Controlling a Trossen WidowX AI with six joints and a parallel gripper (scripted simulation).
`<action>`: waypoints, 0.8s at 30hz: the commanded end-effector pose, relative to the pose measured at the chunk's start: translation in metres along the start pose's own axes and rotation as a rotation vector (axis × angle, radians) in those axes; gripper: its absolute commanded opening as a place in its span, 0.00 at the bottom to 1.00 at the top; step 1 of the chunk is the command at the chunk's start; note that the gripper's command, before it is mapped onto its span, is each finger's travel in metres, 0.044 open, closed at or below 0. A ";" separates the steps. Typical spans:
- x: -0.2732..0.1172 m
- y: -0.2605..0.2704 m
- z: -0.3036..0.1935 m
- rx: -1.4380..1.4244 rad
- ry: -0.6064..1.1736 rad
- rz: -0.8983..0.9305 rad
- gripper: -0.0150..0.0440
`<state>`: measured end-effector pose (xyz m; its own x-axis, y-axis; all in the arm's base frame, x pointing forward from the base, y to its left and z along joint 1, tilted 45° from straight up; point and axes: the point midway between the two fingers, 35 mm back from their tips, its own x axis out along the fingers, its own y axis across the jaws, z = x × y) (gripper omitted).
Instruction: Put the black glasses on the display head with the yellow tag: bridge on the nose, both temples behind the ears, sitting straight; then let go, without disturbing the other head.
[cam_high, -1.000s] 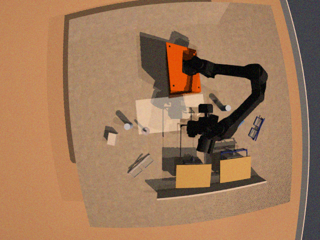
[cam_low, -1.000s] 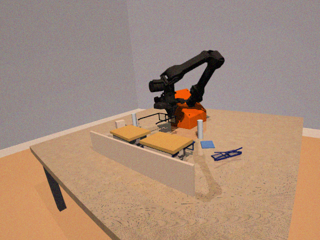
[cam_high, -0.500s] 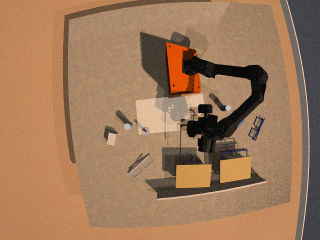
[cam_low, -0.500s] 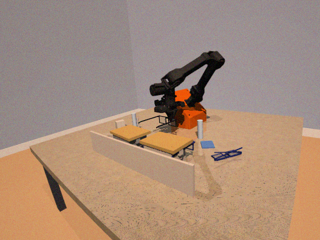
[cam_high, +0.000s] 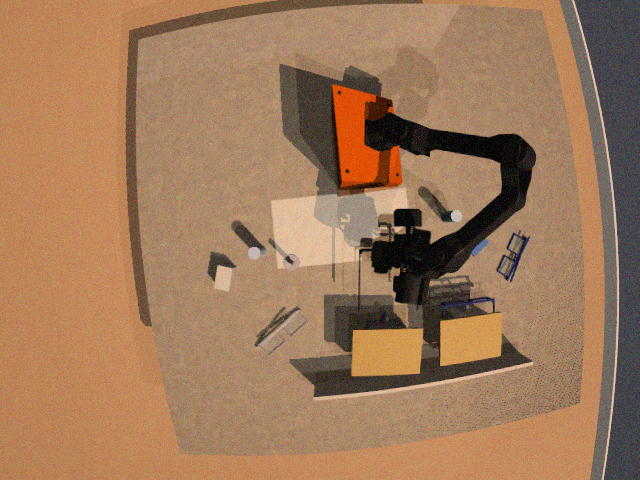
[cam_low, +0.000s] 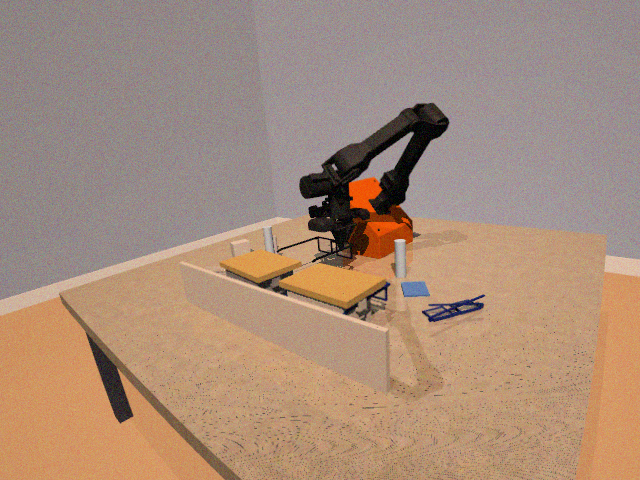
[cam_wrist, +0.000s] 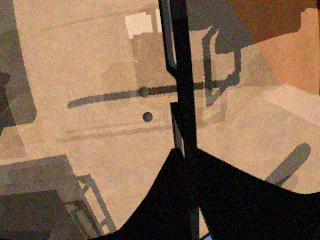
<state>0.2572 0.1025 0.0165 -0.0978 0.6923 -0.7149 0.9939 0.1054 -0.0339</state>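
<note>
My gripper (cam_low: 339, 246) (cam_wrist: 182, 155) is shut on the black glasses (cam_high: 359, 281) (cam_low: 298, 244) (cam_wrist: 187, 75), holding their front. The glasses hang above the table in front of the orange base, with open temples pointing toward the display heads. The arm hides the fingertips from above. The left head (cam_high: 385, 318) is a dark shape mostly hidden under a tan board (cam_high: 386, 352) (cam_low: 261, 265). The right head is mostly hidden under another tan board (cam_high: 470, 339) (cam_low: 333, 283), with blue glasses (cam_high: 467, 301) at its front. No yellow tag can be made out.
A low wall (cam_high: 423, 382) (cam_low: 289, 315) stands behind the heads. Folded blue glasses (cam_high: 520, 256) (cam_low: 454, 311) and a blue pad (cam_high: 479, 247) (cam_low: 415, 289) lie right. Pale posts (cam_high: 455, 215) (cam_high: 253, 253) (cam_low: 400, 258), a white block (cam_high: 223, 278) and grey glasses (cam_high: 268, 337) stand or lie around.
</note>
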 end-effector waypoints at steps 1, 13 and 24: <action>0.005 -0.002 -0.001 0.007 0.006 -0.006 0.25; 0.006 0.007 -0.001 0.006 0.006 -0.003 0.25; 0.006 0.022 -0.001 0.006 0.006 0.001 0.25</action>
<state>0.2755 0.1082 0.0114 -0.0956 0.6932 -0.7144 0.9941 0.1039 -0.0322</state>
